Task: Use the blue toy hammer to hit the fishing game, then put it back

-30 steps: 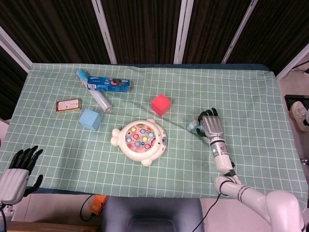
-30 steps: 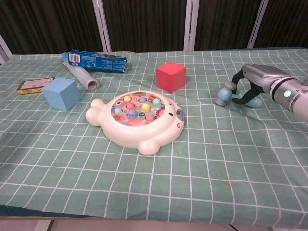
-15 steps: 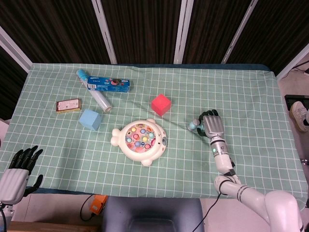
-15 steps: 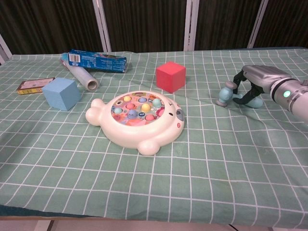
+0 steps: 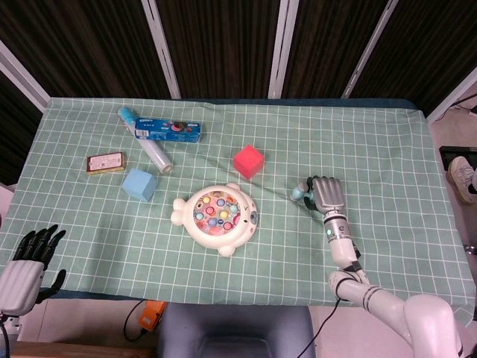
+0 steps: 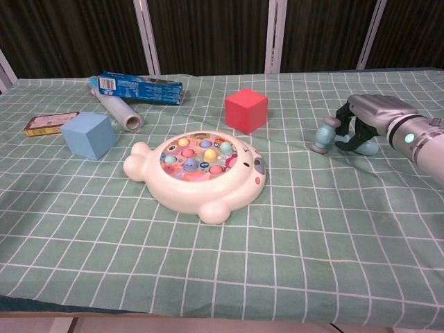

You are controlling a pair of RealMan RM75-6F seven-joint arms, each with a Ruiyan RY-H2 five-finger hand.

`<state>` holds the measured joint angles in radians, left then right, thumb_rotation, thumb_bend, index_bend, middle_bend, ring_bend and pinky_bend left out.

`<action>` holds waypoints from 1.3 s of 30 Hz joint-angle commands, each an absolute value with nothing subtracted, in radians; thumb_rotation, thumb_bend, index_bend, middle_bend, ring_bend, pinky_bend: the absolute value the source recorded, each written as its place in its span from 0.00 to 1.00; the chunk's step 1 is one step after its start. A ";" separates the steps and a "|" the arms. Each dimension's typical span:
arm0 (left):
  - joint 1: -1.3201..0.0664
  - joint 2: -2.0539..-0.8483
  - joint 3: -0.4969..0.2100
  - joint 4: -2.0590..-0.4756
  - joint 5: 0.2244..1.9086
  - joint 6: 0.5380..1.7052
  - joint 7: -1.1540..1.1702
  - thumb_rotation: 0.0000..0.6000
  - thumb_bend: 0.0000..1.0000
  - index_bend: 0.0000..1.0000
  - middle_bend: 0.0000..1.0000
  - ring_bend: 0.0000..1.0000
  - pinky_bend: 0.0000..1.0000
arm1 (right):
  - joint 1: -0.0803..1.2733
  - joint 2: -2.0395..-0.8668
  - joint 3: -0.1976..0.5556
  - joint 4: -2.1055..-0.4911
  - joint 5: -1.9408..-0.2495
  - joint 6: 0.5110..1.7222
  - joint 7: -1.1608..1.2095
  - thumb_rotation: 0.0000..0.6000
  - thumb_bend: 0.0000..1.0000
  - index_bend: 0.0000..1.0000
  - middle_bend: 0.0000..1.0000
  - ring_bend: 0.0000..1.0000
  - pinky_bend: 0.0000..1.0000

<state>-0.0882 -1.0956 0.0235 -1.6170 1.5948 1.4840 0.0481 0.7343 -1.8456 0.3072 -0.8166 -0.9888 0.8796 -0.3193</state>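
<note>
While gripped by the right hand (image 6: 371, 114): one blue toy hammer (image 6: 326, 135); on the table: one fishing game (image 6: 198, 173).

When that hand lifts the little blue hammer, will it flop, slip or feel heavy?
Probably stiff and light: the blue toy hammer looks like moulded plastic. Its smooth, rounded handle might twist in the right hand, whose fingers curl over it. The bulky head may tip it forward.

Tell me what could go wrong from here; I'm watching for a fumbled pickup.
The right hand curls over the blue toy hammer's handle near its head, but the hammer may still tip or slip on lifting. The red cube stands close to the swing path toward the fishing game and could get knocked.
</note>
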 commanded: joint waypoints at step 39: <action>-0.084 -1.094 0.024 -1.614 1.600 1.493 0.039 1.00 0.42 0.00 0.00 0.00 0.07 | 0.746 -1.953 0.277 -0.615 -1.118 0.915 -0.211 1.00 0.55 1.00 0.75 0.77 0.82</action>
